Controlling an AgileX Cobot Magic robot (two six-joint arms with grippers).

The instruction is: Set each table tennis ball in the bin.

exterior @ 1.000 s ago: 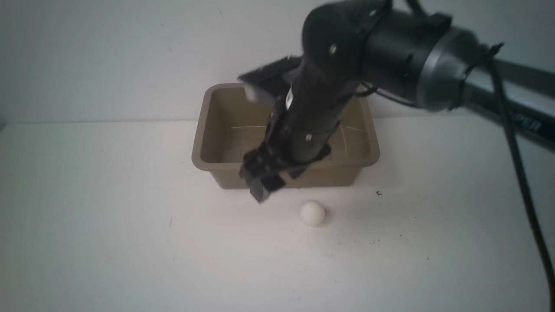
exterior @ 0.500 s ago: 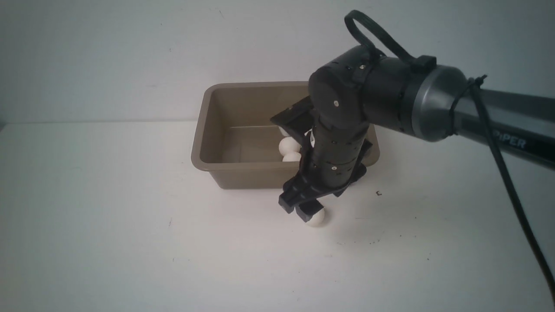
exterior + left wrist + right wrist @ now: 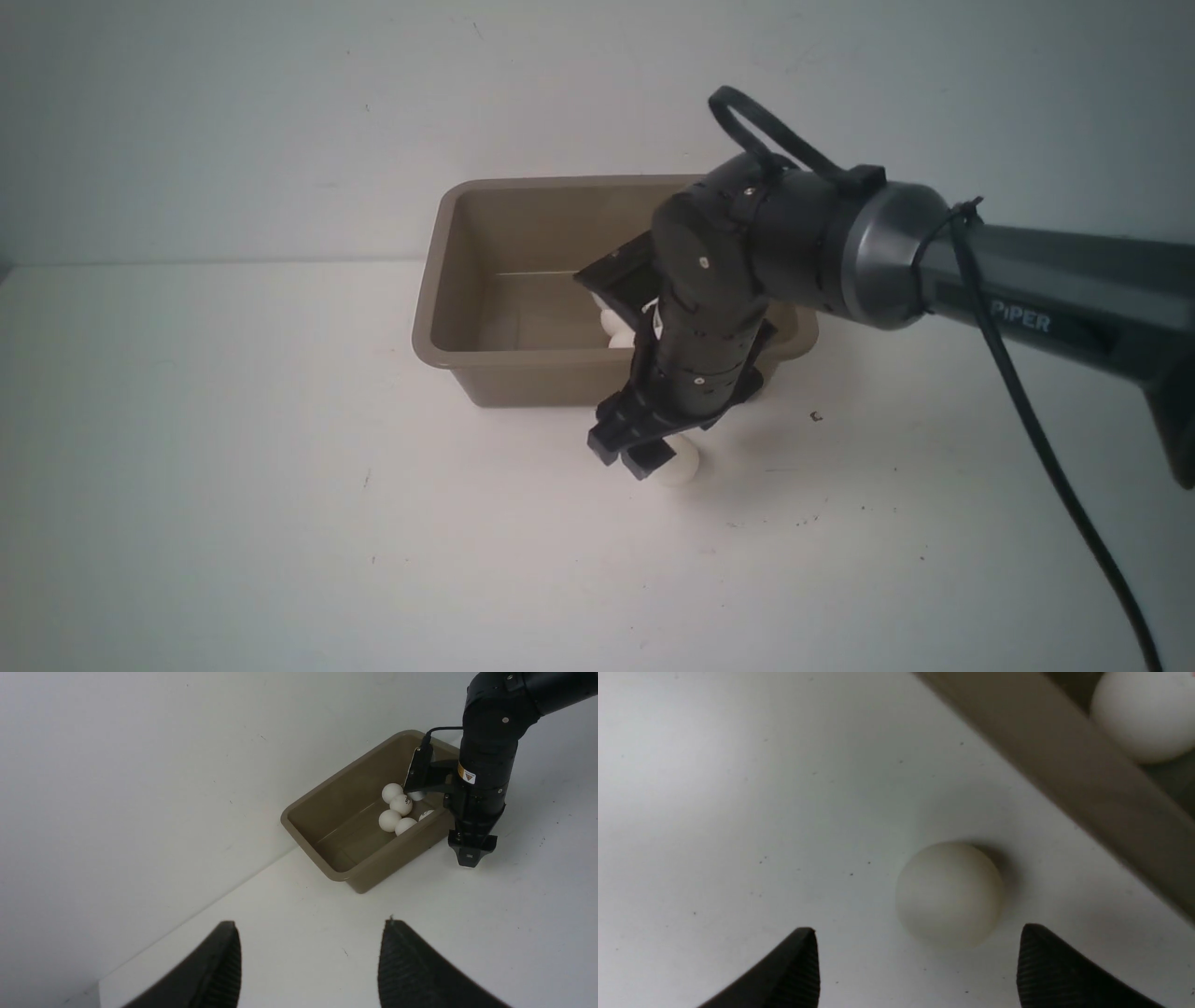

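Several balls (image 3: 391, 792) in the bin (image 3: 336, 799)

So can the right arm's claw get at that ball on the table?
Probably yes: the right claw is open and low over the ball, nothing lies between them, and the bin stands clear beside it.

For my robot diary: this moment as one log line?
right fingers: open, near small off-white ball on white table | taupe plastic bin: several balls inside | left fingers: open

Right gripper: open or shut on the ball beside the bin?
Open. The right gripper shows its fingertips wide apart in its wrist view; the ball lies on the table just ahead of the gap, untouched.
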